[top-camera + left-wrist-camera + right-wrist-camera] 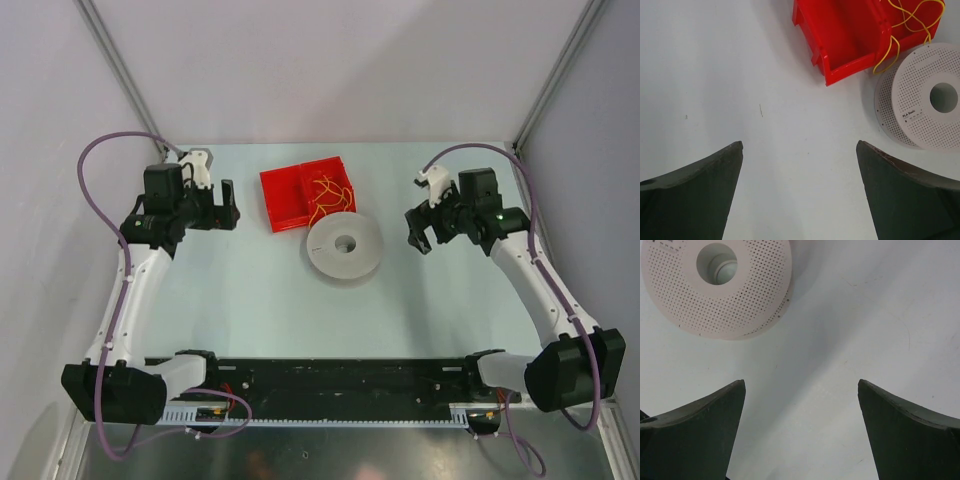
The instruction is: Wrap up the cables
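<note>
On the table (250,300), the left gripper (229,204) is hovering wide open and empty, the cables (328,196) are lying tangled in the red bin (283,195) beside the white spool (344,250) — and the right gripper (418,228) is hovering likewise, jaws apart, empty.

Left arm (133,280) and right arm (545,285) bent inward, both pairs of fingers (695,195) wide apart, empty.

Bright, even light; soft shadows.

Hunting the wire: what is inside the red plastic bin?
Tangled thin yellow wire lies in the right compartment of the red plastic bin; the left looks bare. Nothing covers either.
</note>
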Action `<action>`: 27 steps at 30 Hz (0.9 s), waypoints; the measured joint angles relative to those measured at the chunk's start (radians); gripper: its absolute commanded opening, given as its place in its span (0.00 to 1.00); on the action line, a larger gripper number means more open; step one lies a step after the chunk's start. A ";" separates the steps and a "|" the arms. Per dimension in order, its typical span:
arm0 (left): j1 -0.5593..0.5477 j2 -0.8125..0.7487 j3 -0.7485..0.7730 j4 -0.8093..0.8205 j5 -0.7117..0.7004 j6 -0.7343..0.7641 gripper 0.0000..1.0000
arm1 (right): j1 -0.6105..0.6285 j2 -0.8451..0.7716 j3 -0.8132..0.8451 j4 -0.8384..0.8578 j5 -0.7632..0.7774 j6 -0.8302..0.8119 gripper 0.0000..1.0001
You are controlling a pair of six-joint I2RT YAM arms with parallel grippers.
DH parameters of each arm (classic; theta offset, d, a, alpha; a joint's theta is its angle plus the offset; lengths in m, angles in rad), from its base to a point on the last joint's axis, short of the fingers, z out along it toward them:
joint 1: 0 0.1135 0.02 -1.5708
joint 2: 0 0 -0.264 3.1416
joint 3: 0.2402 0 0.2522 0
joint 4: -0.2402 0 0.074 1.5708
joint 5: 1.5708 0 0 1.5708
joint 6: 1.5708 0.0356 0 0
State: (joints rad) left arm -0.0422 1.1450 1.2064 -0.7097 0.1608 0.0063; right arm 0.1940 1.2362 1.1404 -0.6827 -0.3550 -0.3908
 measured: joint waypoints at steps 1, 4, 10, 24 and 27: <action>-0.001 0.000 0.001 0.000 0.001 -0.003 1.00 | 0.018 0.005 0.003 0.002 0.009 -0.009 0.99; -0.001 0.000 0.013 -0.005 0.004 -0.008 0.99 | 0.075 0.032 0.017 0.008 0.043 -0.037 0.99; -0.001 0.000 0.039 -0.005 0.008 -0.012 0.99 | 0.238 0.150 0.065 0.045 0.123 -0.100 0.96; 0.002 -0.001 0.039 -0.006 0.008 -0.018 1.00 | 0.492 0.372 0.080 0.253 0.341 -0.182 0.25; 0.002 -0.001 0.039 -0.008 0.012 -0.018 0.99 | 0.498 0.408 0.081 0.301 0.356 -0.178 0.22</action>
State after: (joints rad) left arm -0.0406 1.1442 1.2457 -0.7174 0.1726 -0.0116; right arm 0.6922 1.6444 1.2213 -0.3820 0.0013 -0.5690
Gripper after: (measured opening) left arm 0.994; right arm 0.248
